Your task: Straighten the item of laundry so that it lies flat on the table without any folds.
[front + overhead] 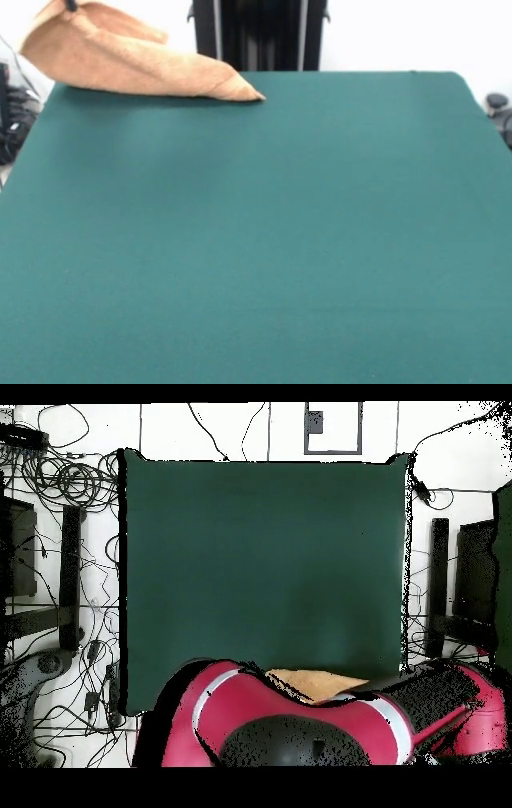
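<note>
A: Towel status?
B: Hanging folded from my claw, which I judge clamped on its top corner; low tip touches the table edge, down and off to one side of the claw.
A: Progress?
B: Barely started. No part flat, folds all remain. Overhead, my arm hides most of it.

Towel: golden-tan cloth, soft nappy terry look, matt. Table: dark green felt-like covering, matt, smooth and even. Arm: red and black shell, smooth, plastic-looking, slight sheen.
</note>
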Action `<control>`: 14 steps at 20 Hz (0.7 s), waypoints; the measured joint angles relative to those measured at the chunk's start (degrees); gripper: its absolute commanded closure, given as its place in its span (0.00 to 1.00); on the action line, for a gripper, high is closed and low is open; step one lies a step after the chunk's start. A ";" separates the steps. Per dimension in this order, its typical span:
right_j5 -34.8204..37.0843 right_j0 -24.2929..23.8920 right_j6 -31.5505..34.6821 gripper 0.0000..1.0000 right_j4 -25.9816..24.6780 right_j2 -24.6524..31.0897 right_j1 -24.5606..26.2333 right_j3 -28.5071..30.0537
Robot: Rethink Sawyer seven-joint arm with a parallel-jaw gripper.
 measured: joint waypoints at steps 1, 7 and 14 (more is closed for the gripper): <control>0.00 -0.19 0.00 1.00 0.26 0.00 -0.12 -0.09; 0.41 -2.22 0.00 1.00 3.45 0.00 -1.27 -1.04; 2.60 -4.14 0.00 1.00 7.86 0.07 -2.53 -1.12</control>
